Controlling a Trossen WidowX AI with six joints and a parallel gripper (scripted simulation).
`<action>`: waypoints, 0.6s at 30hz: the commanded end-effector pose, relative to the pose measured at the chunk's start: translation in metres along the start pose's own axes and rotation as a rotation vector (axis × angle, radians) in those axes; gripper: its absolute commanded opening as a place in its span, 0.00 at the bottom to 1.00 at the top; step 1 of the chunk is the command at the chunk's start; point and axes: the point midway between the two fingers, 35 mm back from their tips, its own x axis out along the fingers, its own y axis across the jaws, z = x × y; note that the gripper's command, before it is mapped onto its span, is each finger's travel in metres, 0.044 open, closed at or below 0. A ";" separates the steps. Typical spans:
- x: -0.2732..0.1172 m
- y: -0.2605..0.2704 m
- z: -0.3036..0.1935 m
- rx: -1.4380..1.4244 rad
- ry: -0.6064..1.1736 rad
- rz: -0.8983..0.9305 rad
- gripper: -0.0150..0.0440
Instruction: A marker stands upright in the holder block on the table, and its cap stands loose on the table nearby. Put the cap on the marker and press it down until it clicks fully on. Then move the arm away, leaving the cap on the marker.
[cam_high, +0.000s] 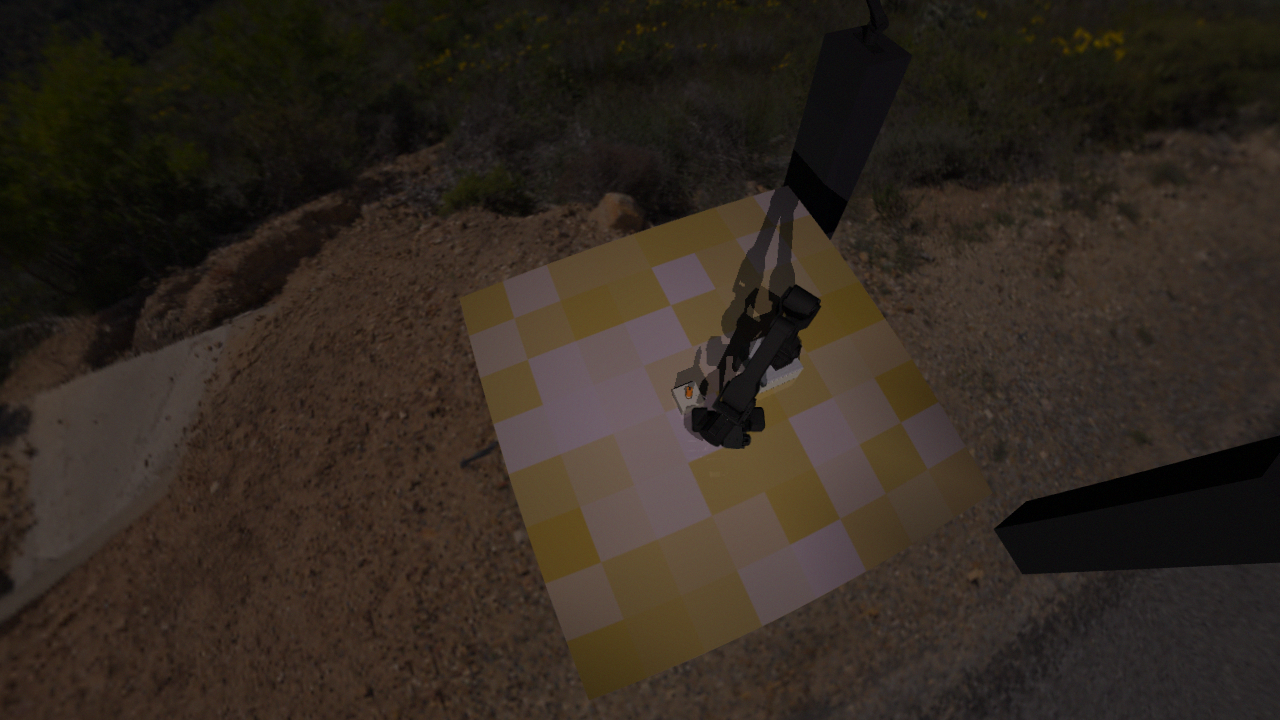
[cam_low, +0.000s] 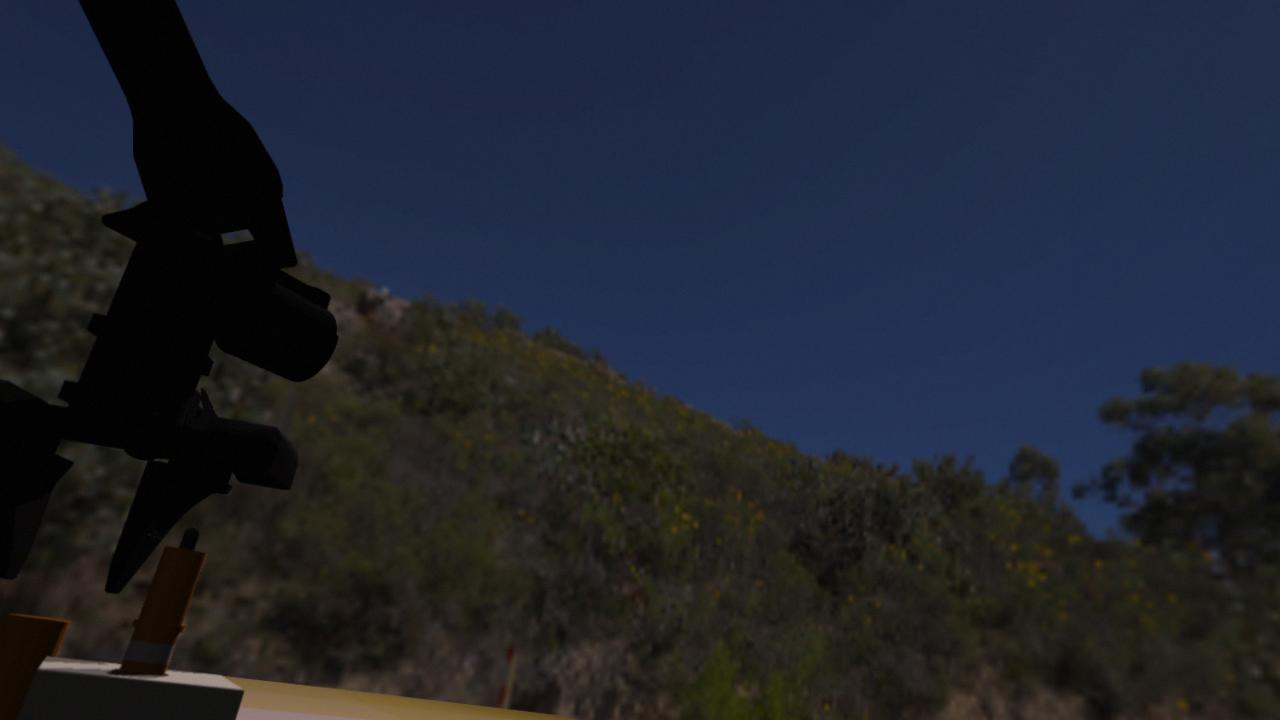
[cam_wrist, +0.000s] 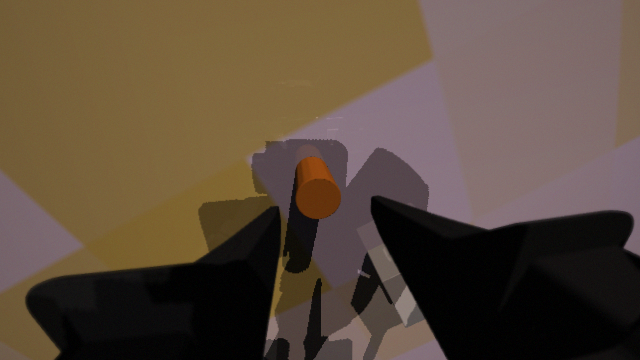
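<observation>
The gripper (cam_wrist: 325, 215) hangs half open with nothing between its fingers, above the orange cap (cam_wrist: 316, 187), which stands on the checkered table (cam_wrist: 150, 100) ahead of the fingertips. From the top, the arm (cam_high: 760, 358) hides the cap but leaves most of the holder block (cam_high: 687, 394) in view. In the exterior view the marker (cam_low: 165, 604) stands in the block, the arm only a black silhouette, and an orange shape at the left edge is cut off.

Dim, dusk-like light throughout; the arm (cam_low: 179, 295) reads as a black silhouette, with hard-edged shadows across the checkered table (cam_high: 626, 537).
</observation>
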 end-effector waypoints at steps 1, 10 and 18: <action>0.007 0.001 -0.001 -0.006 0.004 0.008 0.66; 0.022 0.001 -0.001 -0.006 0.005 0.008 0.66; 0.035 0.001 -0.001 -0.006 0.005 0.008 0.66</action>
